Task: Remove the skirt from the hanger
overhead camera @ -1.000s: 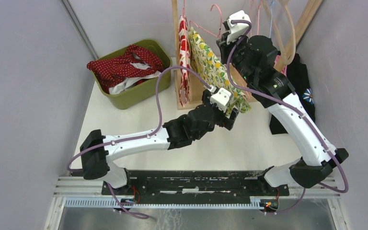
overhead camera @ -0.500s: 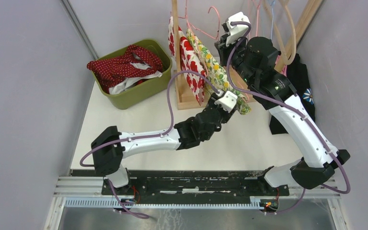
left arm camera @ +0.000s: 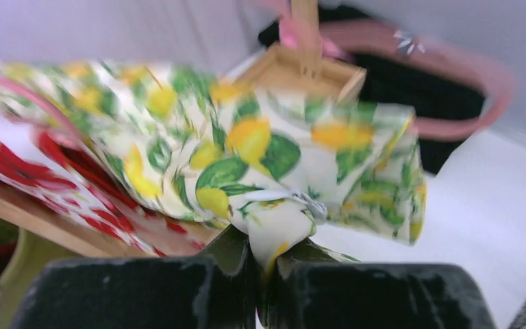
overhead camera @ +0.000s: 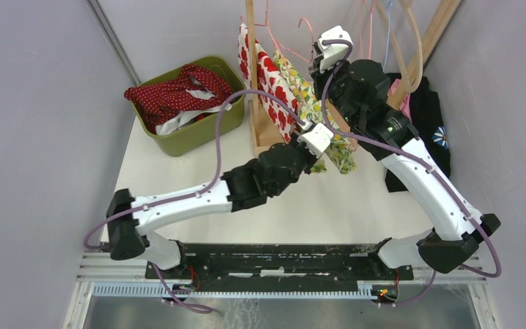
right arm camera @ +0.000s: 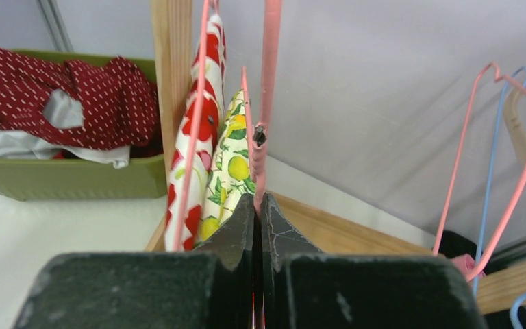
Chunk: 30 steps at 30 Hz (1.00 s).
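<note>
Clearances, taken from the wooden rack (right arm camera: 170, 55) at the far end of the table (overhead camera: 198, 171):
- Left of the rack, a green bin (overhead camera: 202, 133) of red dotted clothes (overhead camera: 171, 92) stands just beside its base.
- Right of the rack, a black garment (overhead camera: 430, 116) lies against the frame, with spare wire hangers (right arm camera: 483, 171) above it.
- Grey walls close in on both sides.
- The open room is the white tabletop on the near side of the rack, between the two arms.

Task item: the lemon-print skirt (left arm camera: 246, 144) hangs on the pink hanger (right arm camera: 269, 103) held up by the right gripper. A red-flowered garment (overhead camera: 267, 75) hangs on its left, touching it. The skirt's lower part is drawn out towards the near side of the rack.

Left gripper (left arm camera: 266, 255): jaws together, pinching a fold partway up the skirt. The cloth rises out of the fingertips and spreads above them.

Right gripper (right arm camera: 257, 205): high at the rack, jaws clamped on the wire of the pink hanger, with the top of the skirt just left of the fingers.
</note>
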### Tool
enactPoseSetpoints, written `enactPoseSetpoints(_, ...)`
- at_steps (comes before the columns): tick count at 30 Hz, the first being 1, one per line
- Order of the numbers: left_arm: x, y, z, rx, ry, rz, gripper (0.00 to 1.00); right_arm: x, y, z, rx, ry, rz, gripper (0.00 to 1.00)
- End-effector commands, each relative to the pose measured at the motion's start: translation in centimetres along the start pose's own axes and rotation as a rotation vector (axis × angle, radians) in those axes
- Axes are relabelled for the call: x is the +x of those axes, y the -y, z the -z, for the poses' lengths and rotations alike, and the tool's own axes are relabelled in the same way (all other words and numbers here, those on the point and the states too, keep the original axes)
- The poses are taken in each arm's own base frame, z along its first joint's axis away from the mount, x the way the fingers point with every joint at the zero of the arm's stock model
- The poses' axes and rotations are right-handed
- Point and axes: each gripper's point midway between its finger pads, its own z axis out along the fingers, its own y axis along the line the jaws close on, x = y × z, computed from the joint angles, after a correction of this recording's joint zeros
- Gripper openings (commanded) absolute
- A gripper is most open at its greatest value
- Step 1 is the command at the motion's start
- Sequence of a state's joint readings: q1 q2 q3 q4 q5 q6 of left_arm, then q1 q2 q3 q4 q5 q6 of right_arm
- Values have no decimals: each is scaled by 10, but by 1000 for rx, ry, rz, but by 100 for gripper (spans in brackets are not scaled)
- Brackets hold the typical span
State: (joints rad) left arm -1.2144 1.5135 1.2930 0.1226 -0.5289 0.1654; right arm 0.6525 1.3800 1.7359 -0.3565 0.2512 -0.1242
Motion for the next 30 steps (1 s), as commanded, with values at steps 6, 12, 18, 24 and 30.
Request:
enactPoseSetpoints(6, -163, -34, 93, 206, 280, 113, 3, 37, 7, -15, 93, -46, 38, 1)
enactPoseSetpoints(12, -198, -91, 142, 86, 360, 112, 3, 61, 21, -20, 162, -98, 67, 1)
enactPoseSetpoints(18, -165, -163, 170, -236, 233, 20, 3, 79, 51, -23, 242, -142, 63, 1)
enactPoseSetpoints(24, -156, -199, 210, -340, 213, 80, 3, 83, 75, -30, 287, -151, 61, 1)
enactPoseSetpoints(30, -168, -227, 229, -449, 198, 52, 3, 83, 79, -48, 287, -145, 39, 1)
